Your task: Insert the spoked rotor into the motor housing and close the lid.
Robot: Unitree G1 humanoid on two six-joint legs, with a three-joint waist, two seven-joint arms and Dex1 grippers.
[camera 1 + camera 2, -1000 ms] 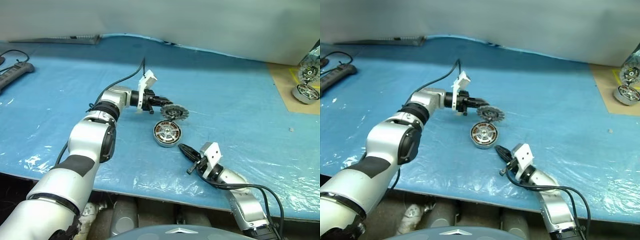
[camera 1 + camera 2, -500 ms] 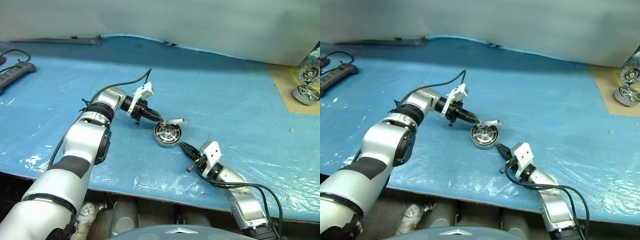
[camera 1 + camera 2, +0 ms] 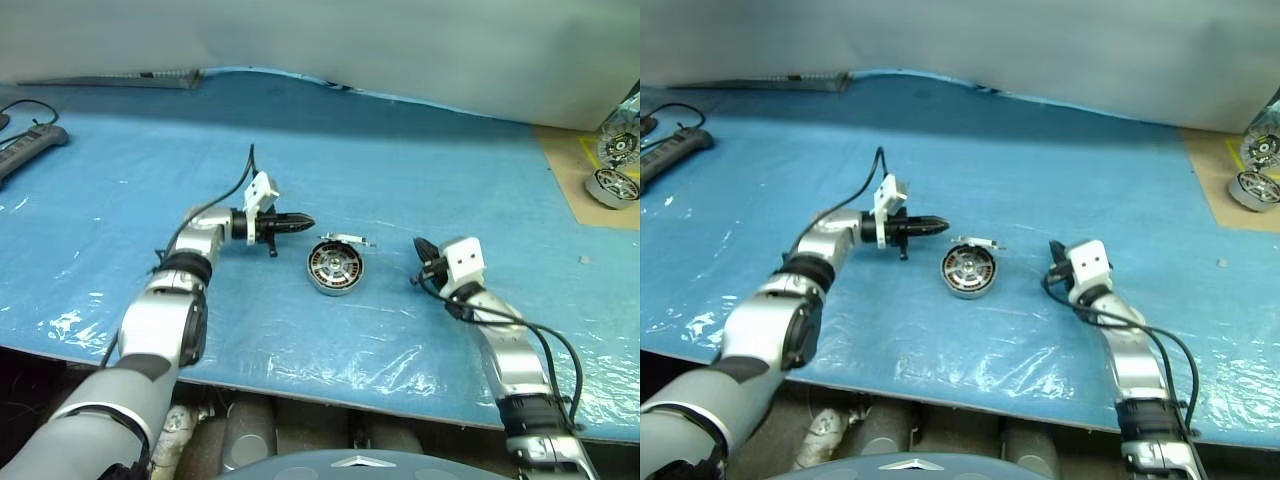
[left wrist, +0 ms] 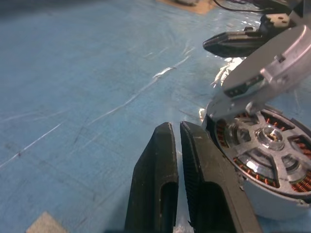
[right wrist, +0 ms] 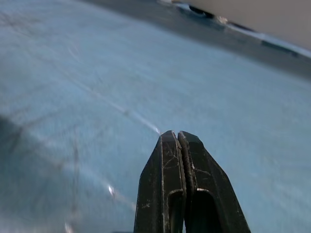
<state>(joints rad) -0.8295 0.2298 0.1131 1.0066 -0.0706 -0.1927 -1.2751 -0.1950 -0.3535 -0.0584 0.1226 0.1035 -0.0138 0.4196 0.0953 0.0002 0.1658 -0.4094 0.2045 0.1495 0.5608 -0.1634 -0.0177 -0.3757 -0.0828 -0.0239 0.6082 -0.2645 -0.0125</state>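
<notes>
the lid (image 4: 265, 73) sits tilted on the motor housing (image 3: 335, 268); looks stiff, metallic; press its rim; both grippers clenched empty.

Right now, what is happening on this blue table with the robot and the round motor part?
The motor housing sits on the blue table with the spoked rotor already inside. The lid leans tilted on the housing's far rim, not closed. The left gripper, shut and empty, points at the housing from one side. The right gripper, also shut and empty, is on the other side, apart from it.
</notes>
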